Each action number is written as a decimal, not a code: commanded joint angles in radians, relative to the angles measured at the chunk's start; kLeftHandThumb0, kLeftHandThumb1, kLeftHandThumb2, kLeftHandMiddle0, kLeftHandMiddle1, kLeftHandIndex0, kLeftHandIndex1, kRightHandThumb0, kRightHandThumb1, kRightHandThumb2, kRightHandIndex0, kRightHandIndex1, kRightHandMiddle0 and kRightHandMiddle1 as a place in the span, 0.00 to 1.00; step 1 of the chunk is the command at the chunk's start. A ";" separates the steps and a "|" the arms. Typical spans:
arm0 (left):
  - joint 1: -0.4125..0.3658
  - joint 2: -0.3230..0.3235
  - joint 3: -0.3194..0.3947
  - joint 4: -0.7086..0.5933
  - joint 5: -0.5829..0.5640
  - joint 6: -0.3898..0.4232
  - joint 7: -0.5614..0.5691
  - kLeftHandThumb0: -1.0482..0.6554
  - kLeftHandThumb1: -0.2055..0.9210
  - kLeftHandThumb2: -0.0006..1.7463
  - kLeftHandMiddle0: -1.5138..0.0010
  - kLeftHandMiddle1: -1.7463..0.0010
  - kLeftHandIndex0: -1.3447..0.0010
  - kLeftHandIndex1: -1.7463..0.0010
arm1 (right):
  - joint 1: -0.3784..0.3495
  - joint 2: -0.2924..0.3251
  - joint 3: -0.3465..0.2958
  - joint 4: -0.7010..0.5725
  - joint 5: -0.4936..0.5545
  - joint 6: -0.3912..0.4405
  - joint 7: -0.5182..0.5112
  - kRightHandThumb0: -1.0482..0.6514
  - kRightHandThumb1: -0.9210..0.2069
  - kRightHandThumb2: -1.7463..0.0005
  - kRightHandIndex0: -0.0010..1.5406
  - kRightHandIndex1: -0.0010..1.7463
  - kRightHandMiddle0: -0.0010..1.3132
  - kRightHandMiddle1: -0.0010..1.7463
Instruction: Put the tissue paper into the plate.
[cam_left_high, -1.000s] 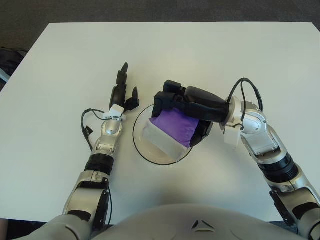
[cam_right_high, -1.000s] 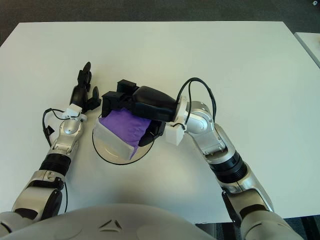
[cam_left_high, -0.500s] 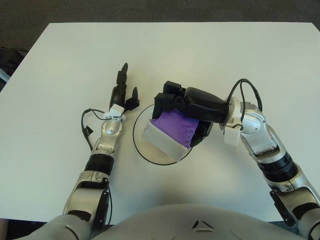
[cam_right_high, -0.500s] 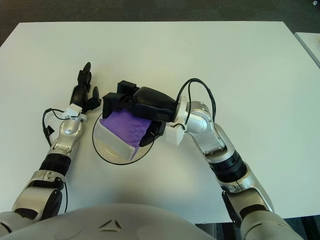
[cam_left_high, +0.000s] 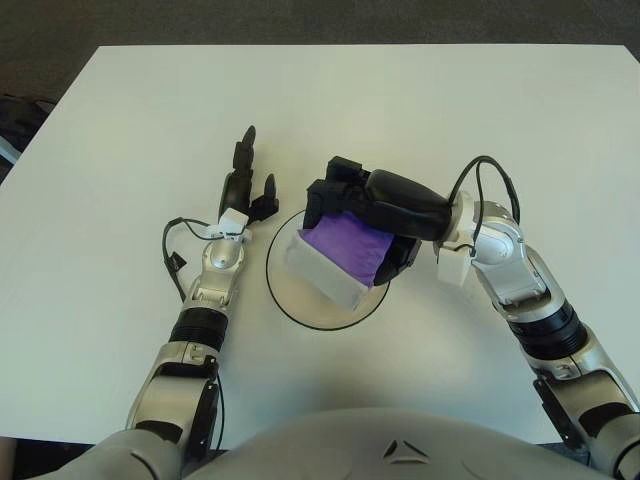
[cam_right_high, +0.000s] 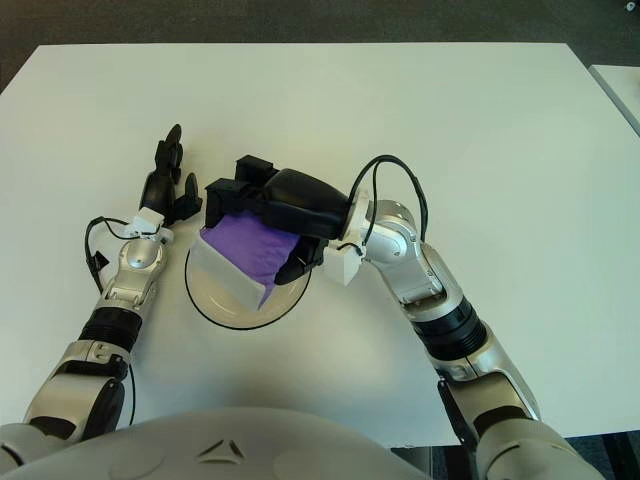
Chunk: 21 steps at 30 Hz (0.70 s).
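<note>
Your right hand (cam_left_high: 365, 215): fingers grasping purple tissue pack (cam_left_high: 340, 255) over plate (cam_left_high: 300, 305). Left hand (cam_left_high: 245, 190): fingers released, left of plate, on white counter (cam_left_high: 450, 110).

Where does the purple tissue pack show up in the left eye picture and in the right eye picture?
Left eye view: the purple tissue pack with white ends sits just right of centre, over the black-rimmed white plate, gripped by the right hand.
Right eye view: it appears left of centre, over the same plate.
Shared landmark: the left hand, open, just left of the plate.
</note>
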 joint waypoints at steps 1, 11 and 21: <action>0.153 -0.035 -0.025 0.106 0.010 -0.002 -0.003 0.12 1.00 0.52 0.90 1.00 1.00 0.87 | -0.017 0.010 -0.009 0.005 -0.010 -0.002 -0.016 0.62 0.75 0.09 0.52 0.99 0.43 1.00; 0.159 -0.035 -0.031 0.092 0.020 -0.004 0.003 0.12 1.00 0.53 0.88 0.99 1.00 0.87 | -0.033 0.022 -0.009 0.018 -0.010 0.021 -0.014 0.62 0.75 0.08 0.52 0.99 0.43 1.00; 0.167 -0.036 -0.037 0.073 0.030 0.014 0.010 0.12 1.00 0.54 0.86 0.98 1.00 0.87 | -0.054 0.021 0.000 0.038 -0.003 0.011 0.000 0.62 0.76 0.08 0.52 0.99 0.43 1.00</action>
